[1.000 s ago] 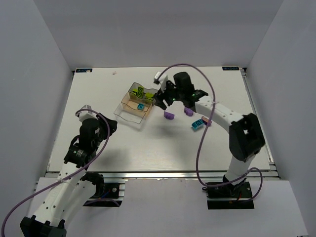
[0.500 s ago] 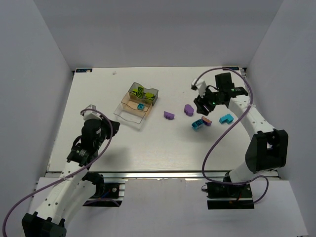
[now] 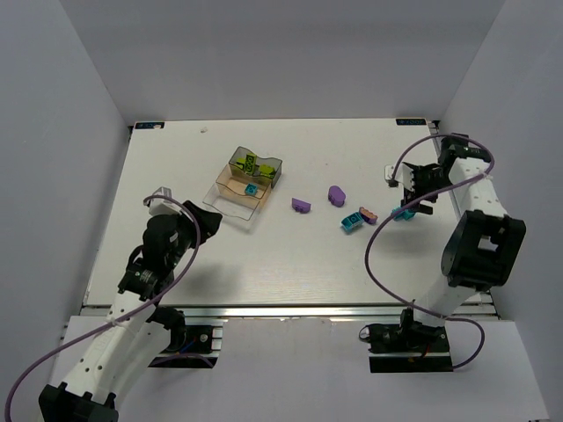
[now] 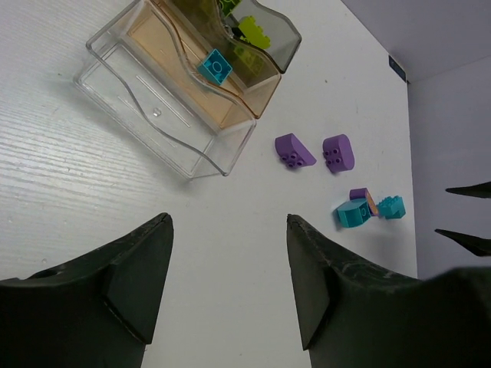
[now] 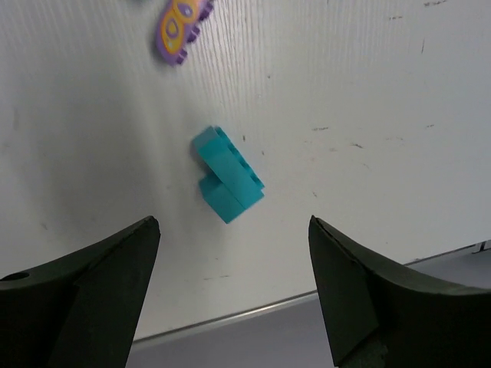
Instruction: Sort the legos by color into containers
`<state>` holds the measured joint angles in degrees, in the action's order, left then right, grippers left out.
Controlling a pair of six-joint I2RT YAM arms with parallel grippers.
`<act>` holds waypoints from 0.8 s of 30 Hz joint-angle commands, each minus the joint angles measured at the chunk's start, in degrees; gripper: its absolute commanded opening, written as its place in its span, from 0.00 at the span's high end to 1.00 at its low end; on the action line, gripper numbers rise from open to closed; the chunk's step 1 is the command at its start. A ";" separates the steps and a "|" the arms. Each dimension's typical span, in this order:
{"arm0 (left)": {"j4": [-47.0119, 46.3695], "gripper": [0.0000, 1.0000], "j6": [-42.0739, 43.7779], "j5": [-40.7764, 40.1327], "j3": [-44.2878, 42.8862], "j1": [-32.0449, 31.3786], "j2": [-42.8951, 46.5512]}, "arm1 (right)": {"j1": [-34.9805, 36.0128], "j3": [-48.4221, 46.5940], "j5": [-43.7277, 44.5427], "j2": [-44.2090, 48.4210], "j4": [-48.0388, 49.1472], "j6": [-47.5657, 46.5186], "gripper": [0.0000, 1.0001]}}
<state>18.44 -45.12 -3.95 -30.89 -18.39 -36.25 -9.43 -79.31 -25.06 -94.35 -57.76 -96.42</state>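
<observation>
Three adjoining trays stand left of centre: smoky grey [image 3: 264, 165] with lime green legos [image 4: 253, 31], orange-tinted [image 3: 239, 185] with one cyan lego [image 4: 217, 66], and clear [image 3: 225, 205] with nothing in it. Two purple legos [image 3: 302, 206] [image 3: 336, 194] lie on the table, then a cyan lego [image 3: 351, 221] touching a small purple piece [image 3: 369, 215]. Another cyan lego [image 5: 228, 175] lies just ahead of my right gripper [image 5: 234, 222], which is open and empty. My left gripper [image 4: 229, 222] is open and empty, hovering near the trays.
The white table's right edge [image 5: 230, 318] runs just below my right gripper's fingers. The right arm [image 3: 475, 211] stands along the right side. The small purple piece [image 5: 182, 23] shows at the top of the right wrist view.
My right gripper has swung from beside the trays to the far right of the table, over the cyan lego there. The left arm has barely moved.
</observation>
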 commanded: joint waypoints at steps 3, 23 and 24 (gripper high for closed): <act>-0.95 0.29 -1.46 1.13 2.24 -0.15 1.79 | -1.38 -6.21 3.26 -6.37 -8.06 -21.16 0.17; -1.47 0.28 -3.13 0.96 2.33 -0.15 0.13 | 5.30 -5.86 6.07 -16.22 -2.01 -20.39 0.23; -1.47 0.28 -3.13 0.87 2.33 -0.15 0.04 | 5.56 -5.51 6.34 -16.57 -1.75 -20.21 0.23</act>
<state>17.82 -48.10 -3.60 -28.42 -18.39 -35.92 -4.60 -83.18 -20.08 -110.59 -58.17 -112.97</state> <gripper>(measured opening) 0.722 0.775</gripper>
